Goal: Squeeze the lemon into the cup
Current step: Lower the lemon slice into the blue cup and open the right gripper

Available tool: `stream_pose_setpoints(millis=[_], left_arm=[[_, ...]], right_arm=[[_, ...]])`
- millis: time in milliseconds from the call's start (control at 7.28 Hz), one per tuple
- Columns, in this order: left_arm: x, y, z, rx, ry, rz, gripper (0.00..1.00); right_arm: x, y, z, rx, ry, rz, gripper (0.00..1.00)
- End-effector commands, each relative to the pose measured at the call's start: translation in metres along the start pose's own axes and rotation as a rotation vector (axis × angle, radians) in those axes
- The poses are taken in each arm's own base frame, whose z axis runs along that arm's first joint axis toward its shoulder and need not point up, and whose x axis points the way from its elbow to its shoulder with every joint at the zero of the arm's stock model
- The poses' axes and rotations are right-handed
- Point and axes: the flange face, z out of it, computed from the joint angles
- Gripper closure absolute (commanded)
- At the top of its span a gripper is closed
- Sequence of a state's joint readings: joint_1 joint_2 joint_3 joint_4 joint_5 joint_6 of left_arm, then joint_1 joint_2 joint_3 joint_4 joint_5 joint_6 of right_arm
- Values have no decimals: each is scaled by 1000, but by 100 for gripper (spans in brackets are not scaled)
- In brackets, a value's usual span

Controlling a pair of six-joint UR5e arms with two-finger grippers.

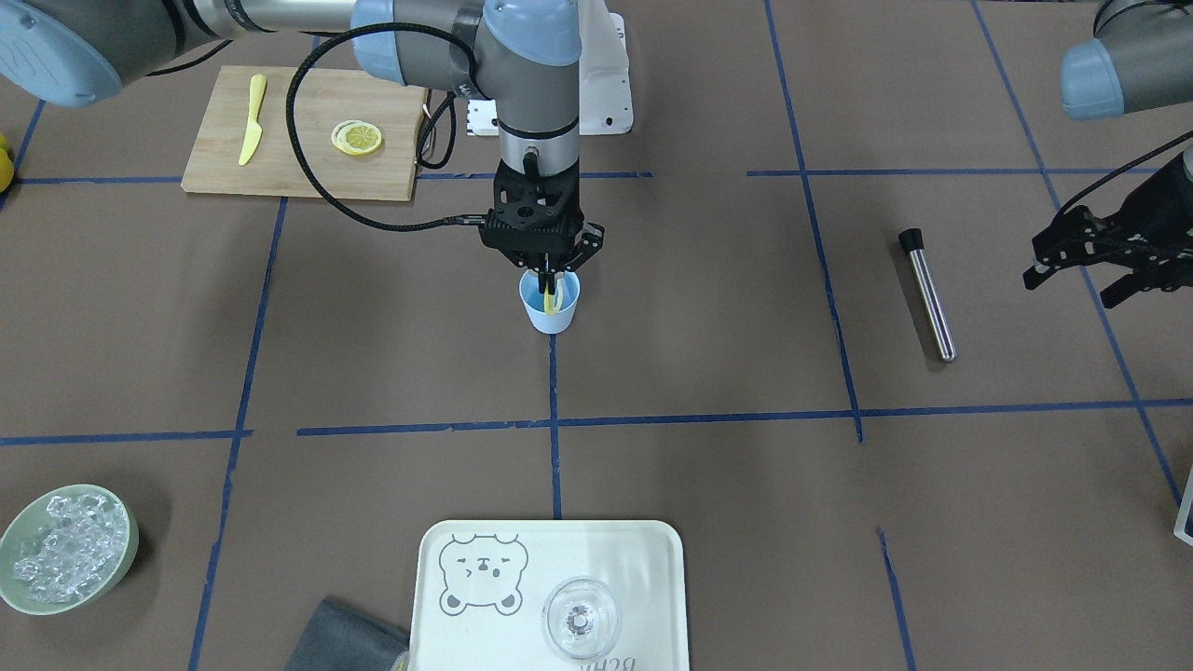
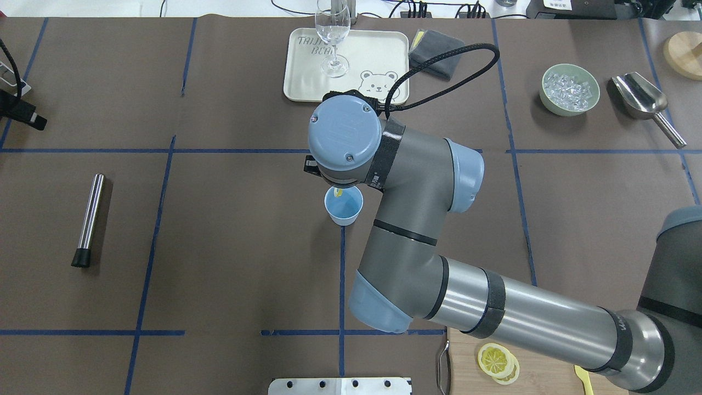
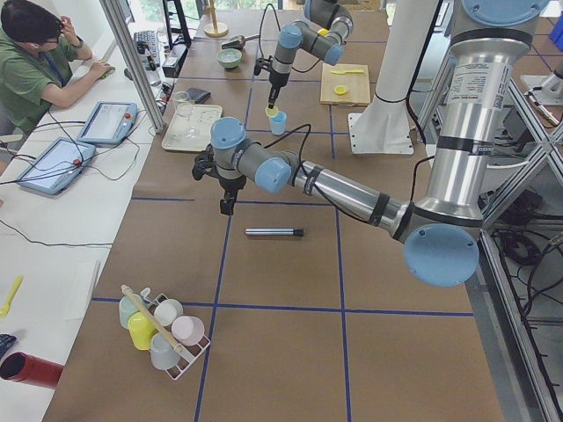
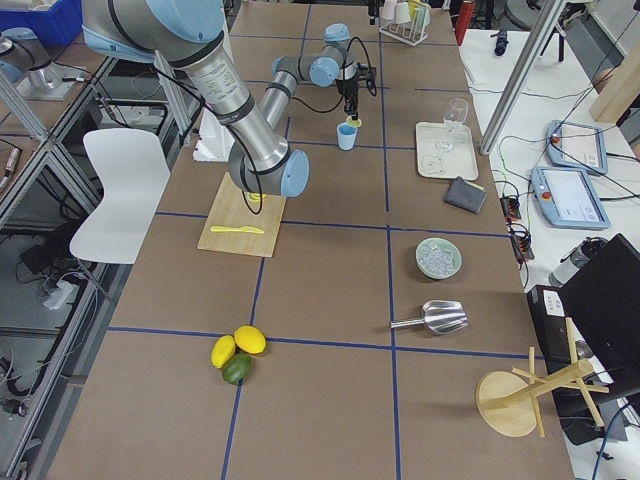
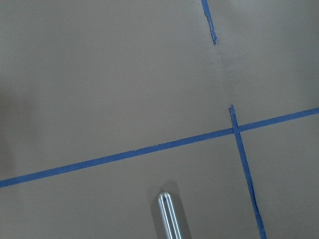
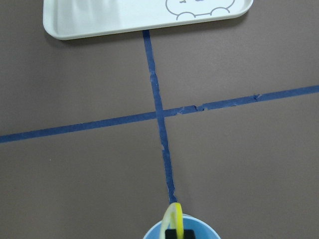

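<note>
My right gripper [image 1: 550, 280] points straight down over the small light-blue cup [image 1: 550, 320] at the table's middle. It is shut on the thin yellow lemon slice [image 1: 551, 303], held on edge and just above the cup's mouth. In the right wrist view the lemon slice [image 6: 172, 214] stands between the fingertips just over the cup's rim [image 6: 204, 233]. From overhead the wrist hides most of the slice [image 2: 339, 192] above the cup [image 2: 345, 211]. My left gripper [image 1: 1062, 280] hovers open and empty far off at the table's side.
A metal rod with a black end [image 1: 927, 294] lies near the left gripper. A cutting board [image 1: 298, 158] carries a stack of lemon slices [image 1: 356, 138] and a yellow knife [image 1: 252, 119]. A white tray [image 1: 652, 559] bears a clear glass [image 1: 580, 617]. A green bowl of ice [image 1: 65, 548] stands nearby.
</note>
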State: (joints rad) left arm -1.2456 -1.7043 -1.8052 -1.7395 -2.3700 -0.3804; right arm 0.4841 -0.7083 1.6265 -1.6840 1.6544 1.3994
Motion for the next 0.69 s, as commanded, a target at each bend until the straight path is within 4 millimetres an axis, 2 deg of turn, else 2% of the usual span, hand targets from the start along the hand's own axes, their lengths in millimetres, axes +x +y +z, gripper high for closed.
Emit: stream_pose_setpoints(millis=[0, 137, 275, 412, 549], left_arm=[[0, 0, 0, 0, 0, 0, 0], [0, 0, 0, 0, 0, 0, 0], [0, 0, 0, 0, 0, 0, 0], [0, 0, 0, 0, 0, 0, 0], [0, 0, 0, 0, 0, 0, 0]], right_arm=[[-1, 9, 6, -13, 7, -7, 100], [0, 18, 12, -24, 16, -16, 100], [0, 20, 13, -26, 17, -17, 100], [1, 17, 13, -22, 13, -14, 88], [1, 17, 13, -22, 14, -17, 21]])
